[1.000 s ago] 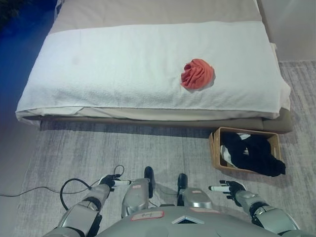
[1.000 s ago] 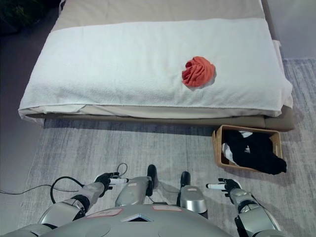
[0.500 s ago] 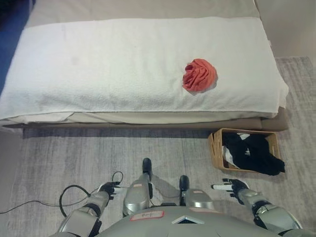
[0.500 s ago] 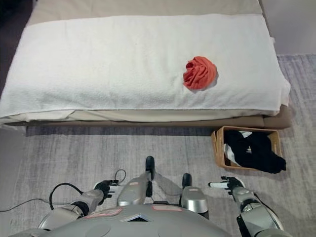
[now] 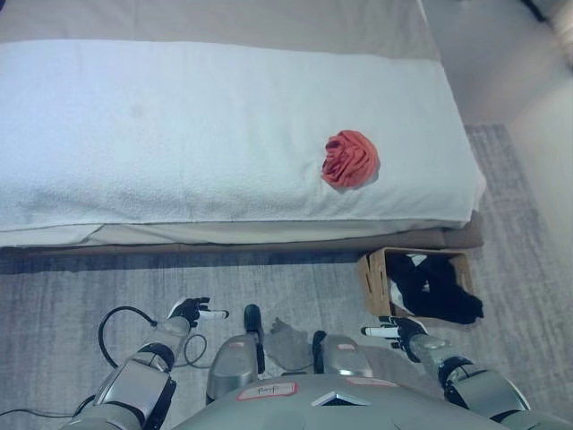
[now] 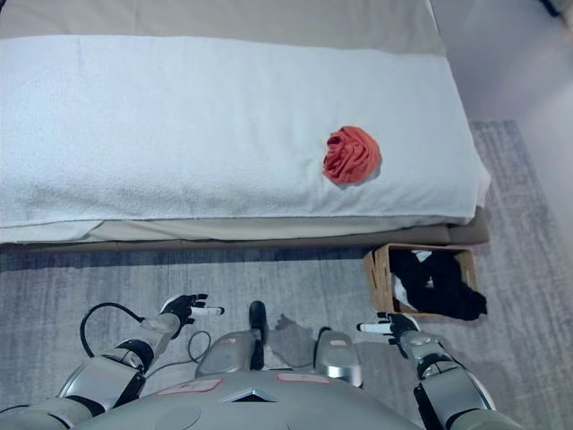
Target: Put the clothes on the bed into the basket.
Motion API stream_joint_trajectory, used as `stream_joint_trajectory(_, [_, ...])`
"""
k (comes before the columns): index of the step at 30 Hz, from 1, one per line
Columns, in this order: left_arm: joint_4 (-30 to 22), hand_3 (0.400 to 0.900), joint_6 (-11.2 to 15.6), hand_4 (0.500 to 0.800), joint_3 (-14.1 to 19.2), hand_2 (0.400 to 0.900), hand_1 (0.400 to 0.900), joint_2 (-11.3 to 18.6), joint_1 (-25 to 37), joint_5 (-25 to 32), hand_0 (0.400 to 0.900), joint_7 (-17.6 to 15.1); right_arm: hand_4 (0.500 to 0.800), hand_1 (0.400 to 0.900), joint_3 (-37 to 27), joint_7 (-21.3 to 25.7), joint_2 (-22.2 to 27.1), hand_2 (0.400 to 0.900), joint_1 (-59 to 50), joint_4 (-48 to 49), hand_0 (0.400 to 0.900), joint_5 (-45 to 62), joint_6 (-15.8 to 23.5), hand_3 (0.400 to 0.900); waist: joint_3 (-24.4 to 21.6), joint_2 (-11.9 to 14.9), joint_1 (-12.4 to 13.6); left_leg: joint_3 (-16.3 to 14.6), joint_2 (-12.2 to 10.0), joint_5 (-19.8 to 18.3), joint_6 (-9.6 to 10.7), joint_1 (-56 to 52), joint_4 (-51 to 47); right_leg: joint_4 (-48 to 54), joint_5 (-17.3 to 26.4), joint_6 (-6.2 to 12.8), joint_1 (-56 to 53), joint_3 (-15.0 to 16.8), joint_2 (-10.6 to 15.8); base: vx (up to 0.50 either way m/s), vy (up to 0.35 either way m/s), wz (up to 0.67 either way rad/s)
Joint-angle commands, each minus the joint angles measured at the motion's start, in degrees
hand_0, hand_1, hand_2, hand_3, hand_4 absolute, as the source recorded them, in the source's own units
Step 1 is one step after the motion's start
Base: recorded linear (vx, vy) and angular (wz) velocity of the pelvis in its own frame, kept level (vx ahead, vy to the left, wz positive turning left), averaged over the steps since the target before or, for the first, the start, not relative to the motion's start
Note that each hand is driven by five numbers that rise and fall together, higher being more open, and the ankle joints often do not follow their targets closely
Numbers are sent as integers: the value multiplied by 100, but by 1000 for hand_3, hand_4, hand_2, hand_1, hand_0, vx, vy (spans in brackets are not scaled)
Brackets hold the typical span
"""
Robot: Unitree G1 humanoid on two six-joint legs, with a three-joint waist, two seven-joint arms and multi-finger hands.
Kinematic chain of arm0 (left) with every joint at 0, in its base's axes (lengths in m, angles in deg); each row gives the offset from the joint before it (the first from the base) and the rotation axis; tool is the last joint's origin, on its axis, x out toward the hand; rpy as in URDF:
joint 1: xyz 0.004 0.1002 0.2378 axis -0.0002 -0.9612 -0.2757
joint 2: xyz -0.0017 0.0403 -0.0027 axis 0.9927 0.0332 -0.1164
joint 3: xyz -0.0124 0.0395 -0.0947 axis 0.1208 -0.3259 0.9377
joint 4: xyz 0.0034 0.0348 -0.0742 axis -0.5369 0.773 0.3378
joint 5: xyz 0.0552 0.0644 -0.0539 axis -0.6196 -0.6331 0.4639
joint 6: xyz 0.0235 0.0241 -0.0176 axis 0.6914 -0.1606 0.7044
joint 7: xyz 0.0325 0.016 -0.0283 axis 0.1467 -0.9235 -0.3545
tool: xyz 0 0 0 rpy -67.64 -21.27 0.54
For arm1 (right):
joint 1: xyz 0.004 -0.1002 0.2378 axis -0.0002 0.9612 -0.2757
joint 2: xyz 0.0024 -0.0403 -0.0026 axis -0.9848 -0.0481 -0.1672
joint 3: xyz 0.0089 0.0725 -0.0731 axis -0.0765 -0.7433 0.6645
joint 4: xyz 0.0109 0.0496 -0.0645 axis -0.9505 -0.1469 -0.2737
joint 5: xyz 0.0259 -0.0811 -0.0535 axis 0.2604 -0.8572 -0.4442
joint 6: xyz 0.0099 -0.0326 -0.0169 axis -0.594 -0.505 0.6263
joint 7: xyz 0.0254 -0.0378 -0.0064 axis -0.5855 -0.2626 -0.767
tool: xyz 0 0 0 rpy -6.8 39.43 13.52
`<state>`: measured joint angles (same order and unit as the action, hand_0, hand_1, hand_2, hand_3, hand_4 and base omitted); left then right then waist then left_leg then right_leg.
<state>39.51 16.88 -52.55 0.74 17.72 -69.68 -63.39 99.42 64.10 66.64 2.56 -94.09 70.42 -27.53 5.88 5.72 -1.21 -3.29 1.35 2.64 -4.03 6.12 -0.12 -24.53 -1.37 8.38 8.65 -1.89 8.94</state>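
My left hand point(image 6: 183, 308) and right hand point(image 6: 391, 324) hang low, fingers straight, grasping nothing. A crumpled red cloth point(image 5: 349, 159) lies on the bed point(image 5: 179, 125); beside the bed, the wicker basket point(image 6: 380, 278) holds black clothes point(image 6: 439, 285). Both views match.

No readable text anywhere — bed point(image 5: 224, 116) and basket point(image 5: 374, 278) (both plain).

A crumpled red garment point(image 5: 349, 159) lies on the bed's white cover point(image 5: 179, 134).
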Motion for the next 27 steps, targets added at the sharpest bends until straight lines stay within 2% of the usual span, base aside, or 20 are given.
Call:
stream_joint_trajectory(1, [159,900,-25,800,240,900,900,357,-126,131,900,-79,800,900,233,98,240,900,-10,118,900,104,84,900,84,-95,41,564,127,-357,195,226,187,-55,60,-265,119,-39,-511,167,64,21])
stream_joint_trajectory(3, [198,900,-27,800,237,900,900,365,-105,120,900,-93,800,900,236,145,291,900,-93,151,900,122,90,900,140,-108,68,539,85,-388,246,120,131,497,-24,-252,160,-272,-319,138,8,16])
stream_joint_trajectory(5, [199,900,-19,800,235,900,900,357,-97,120,900,-95,800,900,227,165,327,900,-146,214,900,142,103,900,196,-110,54,584,89,-426,267,63,141,769,-5,-227,149,-279,-277,106,-29,20])
stream_joint_trajectory(6, [214,900,-3,800,233,900,900,333,-66,124,900,-87,800,900,207,228,442,900,-305,420,900,154,128,900,255,-83,30,619,127,-506,323,55,192,1532,173,-126,337,-114,-163,142,-60,32])
stream_joint_trajectory(8, [210,900,25,800,257,900,900,323,-34,141,900,-88,800,900,183,267,643,900,-488,659,900,138,159,900,346,-51,1,643,157,-627,372,-52,273,1963,537,-5,426,-29,0,171,-96,35])
stream_joint_trajectory(11, [258,900,48,800,285,900,900,283,-69,137,900,-71,800,900,116,333,1013,900,-835,908,900,114,180,900,422,5,3,643,168,-742,449,-180,314,2286,923,122,513,-143,167,146,-146,25])
stream_joint_trajectory(15, [332,900,47,800,263,900,900,236,-157,123,900,21,800,900,67,381,1599,900,-1262,1052,900,137,211,900,308,15,47,752,163,-829,570,-325,234,2338,842,109,329,-117,162,181,-188,33])
stream_joint_trajectory(18, [347,900,48,800,200,900,900,115,-300,94,900,89,800,900,115,399,2018,900,-1638,1108,900,73,229,900,135,-131,49,818,-27,-799,694,-457,107,2308,715,40,198,-272,79,236,-242,24])
stream_joint_trajectory(22, [241,900,57,800,-4,900,900,-65,-394,-26,900,157,800,900,126,551,2776,900,-2104,1649,900,-43,282,900,26,-385,-53,794,-305,-669,910,-421,-7,2332,473,-76,71,-590,17,141,-197,37])
stream_joint_trajectory(23, [241,900,57,800,-3,900,900,-69,-392,-26,900,157,800,900,128,551,2780,900,-2106,1650,900,-43,281,900,29,-392,-61,803,-309,-670,912,-422,-8,2332,471,-78,66,-600,15,58,-110,29])
stream_joint_trajectory(24, [191,900,64,800,-33,900,900,-98,-395,-8,900,169,800,900,90,617,2975,900,-2175,1913,900,-37,300,900,36,-457,-95,773,-340,-612,948,-377,-20,2337,443,-91,54,-650,10,20,-86,49])
stream_joint_trajectory(25, [140,900,73,800,-153,900,900,-208,-398,-30,900,159,800,900,26,708,3222,900,-2217,2109,900,-43,345,900,49,-546,-157,562,-367,-497,960,-251,-49,2409,434,-90,16,-759,53,27,-107,57])
stream_joint_trajectory(27, [163,900,60,800,-249,900,900,-291,-397,-10,900,143,800,900,187,788,3401,900,-2658,1931,900,-35,343,900,17,-628,-149,435,-403,-411,970,-221,-171,2509,445,-97,-17,-842,43,35,-78,19])
